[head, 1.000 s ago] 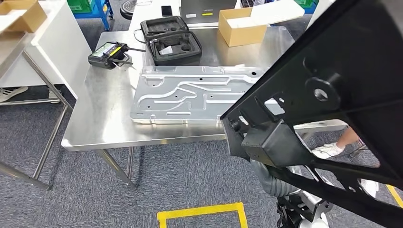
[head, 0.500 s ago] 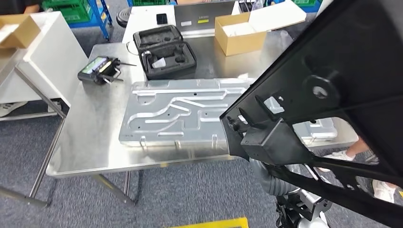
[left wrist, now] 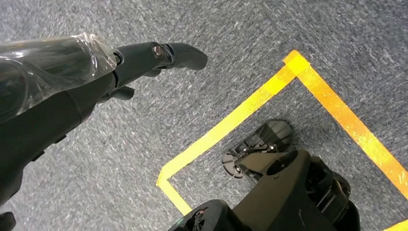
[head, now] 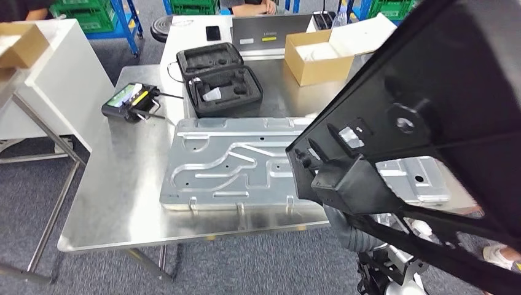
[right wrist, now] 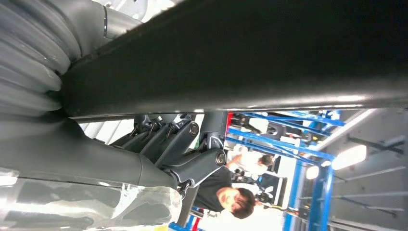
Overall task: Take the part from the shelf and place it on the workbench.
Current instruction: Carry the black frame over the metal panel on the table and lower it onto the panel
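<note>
- Nearest me was grey carpet [left wrist: 298, 43] marked with yellow tape [left wrist: 240, 115]. My left hand [left wrist: 144, 60] hung over it with its fingers apart and nothing in them.
- My right hand [right wrist: 168, 144] had its fingers curled around the edge of the black part [head: 442, 110]. The part was up in the air, close to the head camera, above the near right corner of the steel workbench [head: 117, 196].
- A silver stamped panel [head: 239, 163] lay flat on the workbench, its right side hidden behind the part.
- Beyond it sat a handheld controller [head: 129, 101] and an open black case [head: 221, 80] lined with foam. A small pale item lay in the case; I could not tell what.
- Farther back stood an open cardboard box [head: 316, 58] with white contents, and blue racks [right wrist: 288, 139].
</note>
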You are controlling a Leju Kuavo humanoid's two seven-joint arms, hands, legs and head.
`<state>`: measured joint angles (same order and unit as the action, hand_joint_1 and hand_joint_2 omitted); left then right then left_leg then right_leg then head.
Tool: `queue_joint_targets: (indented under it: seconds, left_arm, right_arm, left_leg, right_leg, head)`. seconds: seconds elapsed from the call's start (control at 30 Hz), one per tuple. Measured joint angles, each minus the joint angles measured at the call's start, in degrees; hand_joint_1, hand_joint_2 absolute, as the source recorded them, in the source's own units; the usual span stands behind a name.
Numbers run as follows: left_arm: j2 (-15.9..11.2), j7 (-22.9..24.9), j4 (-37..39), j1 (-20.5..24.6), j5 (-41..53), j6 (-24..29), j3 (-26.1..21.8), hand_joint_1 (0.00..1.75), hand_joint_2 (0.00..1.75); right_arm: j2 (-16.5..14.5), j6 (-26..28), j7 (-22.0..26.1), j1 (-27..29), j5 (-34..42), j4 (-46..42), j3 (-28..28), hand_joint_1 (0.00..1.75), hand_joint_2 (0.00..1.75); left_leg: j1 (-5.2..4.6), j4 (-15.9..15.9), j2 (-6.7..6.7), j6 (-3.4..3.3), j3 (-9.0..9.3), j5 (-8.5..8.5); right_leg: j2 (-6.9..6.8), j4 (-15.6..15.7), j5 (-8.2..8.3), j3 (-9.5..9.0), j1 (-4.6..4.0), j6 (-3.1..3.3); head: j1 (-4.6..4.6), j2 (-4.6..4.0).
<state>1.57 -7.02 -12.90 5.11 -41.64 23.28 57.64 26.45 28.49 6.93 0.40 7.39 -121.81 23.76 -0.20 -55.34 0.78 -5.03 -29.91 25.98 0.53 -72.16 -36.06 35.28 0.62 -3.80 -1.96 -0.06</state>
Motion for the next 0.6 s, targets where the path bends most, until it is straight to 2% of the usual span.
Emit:
queue_joint_targets:
  seconds: [0.13, 0.2, 0.27, 0.37, 0.4, 0.43, 0.53, 0.57, 0.6]
  left_arm:
    - [0.0, 0.0, 0.0, 0.0, -0.1, 0.0, 0.0, 0.0, 1.75]
    - [0.0, 0.1, 0.0, -0.3, -0.3, 0.0, 0.0, 0.0, 1.75]
    - [-0.1, 0.2, 0.0, -0.4, -0.5, 0.0, 0.0, 0.0, 1.75]
    - [-0.1, 0.0, 0.0, -0.4, -0.6, -0.1, 0.0, 0.0, 1.75]
    - [-0.2, 0.0, 0.0, -0.3, -0.6, -0.1, 0.0, 0.0, 1.75]
    - [-0.2, -0.1, 0.0, -0.2, -0.7, -0.1, 0.0, 0.0, 1.75]
    - [-0.2, -0.3, 0.0, 0.4, -0.8, -0.3, 0.0, 0.0, 1.75]
    - [-0.2, -0.3, 0.0, 0.6, -0.8, -0.5, 0.0, 0.0, 1.75]
    - [-0.2, -0.2, 0.0, 0.7, -0.8, -0.7, 0.0, 0.0, 1.75]
  right_arm:
    - [0.2, 0.1, -0.6, 0.1, -0.6, 0.0, -0.2, 1.75, 1.75]
    - [1.2, 0.3, -3.2, 0.3, -2.8, 0.0, -1.4, 1.75, 1.75]
    - [2.8, 0.3, -7.0, 0.6, -5.5, -0.1, -3.3, 1.75, 1.75]
    - [4.9, 0.3, -11.5, 1.0, -9.2, -0.1, -6.1, 1.75, 1.75]
    - [5.6, 0.1, -13.3, 1.0, -11.2, -0.1, -7.2, 1.75, 1.75]
    - [6.5, -0.2, -15.7, 1.1, -14.0, -0.1, -8.3, 1.75, 1.75]
    - [9.0, -2.2, -24.5, 1.6, -24.9, 0.3, -11.4, 1.75, 1.75]
    - [9.9, -3.3, -27.2, 1.9, -28.6, 0.7, -12.4, 1.75, 1.75]
    - [11.0, -4.7, -29.7, 2.3, -32.5, 1.2, -13.5, 1.75, 1.75]
  left_leg:
    - [0.05, 0.0, 0.04, 0.03, 0.37, 0.39]
    - [0.17, 0.0, 0.12, 0.6, 2.04, 1.91]
    - [0.1, 0.0, 0.13, 1.48, 3.6, 3.36]
    - [-0.06, -1.2, 0.0, 2.18, 3.4, 3.55]
    - [-0.01, -3.1, -0.05, 2.38, 2.3, 3.76]
    - [0.06, -6.2, -0.13, 2.63, 0.46, 4.43]
    - [0.15, -16.9, -0.29, 3.24, -6.56, 8.33]
    - [0.14, -18.2, -0.3, 3.22, -7.81, 8.61]
    - [0.08, -17.4, -0.31, 3.03, -8.06, 7.66]
  right_leg:
    - [-0.02, -0.7, -0.54, 1.41, 0.04, -0.09]
    - [-0.39, 7.4, 5.63, 0.56, 0.16, -0.27]
    - [-0.85, 15.5, 11.88, -0.95, 0.04, 0.27]
    - [-0.77, 15.6, 11.88, -1.14, 0.11, 1.52]
    - [-0.7, 15.7, 11.74, -1.38, 0.2, 1.81]
    - [-0.63, 15.8, 11.57, -1.62, 0.3, 2.14]
    - [-0.59, 15.8, 10.9, -2.18, 0.31, 2.71]
    - [-0.55, 15.8, 10.63, -2.5, 0.27, 2.74]
    - [-0.5, 15.8, 10.33, -2.93, 0.18, 2.72]
  head:
    - [0.0, 0.0]
    - [0.04, 0.0]
    - [0.03, 0.0]
    - [-0.03, -0.01]
    - [0.01, -0.01]
    - [0.07, -0.01]
    - [0.16, 0.0]
    - [0.17, 0.0]
    - [0.18, 0.0]
